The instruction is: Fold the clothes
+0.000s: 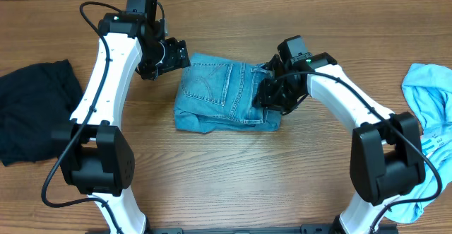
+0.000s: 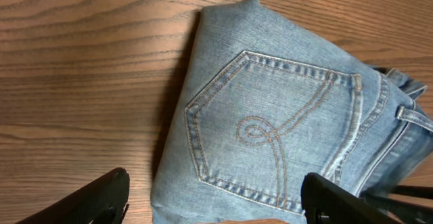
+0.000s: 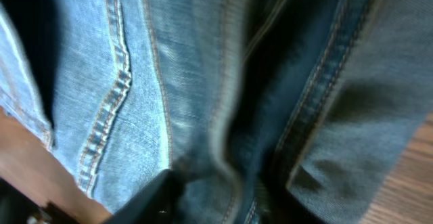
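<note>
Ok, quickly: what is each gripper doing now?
Left gripper: open, holding nothing.
Right gripper: at the folded light-blue denim jeans; partly open; whether it is moving cannot be told.

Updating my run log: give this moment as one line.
jeans: folded, table centre | left jaws: open, empty | right jaws: against denim, partly open, motion unclear | T-shirt, black garment: unfolded

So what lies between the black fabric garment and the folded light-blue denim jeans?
In the overhead view, the left arm's white link crosses there above bare wooden table; nothing else separates black garment and folded jeans.
</note>
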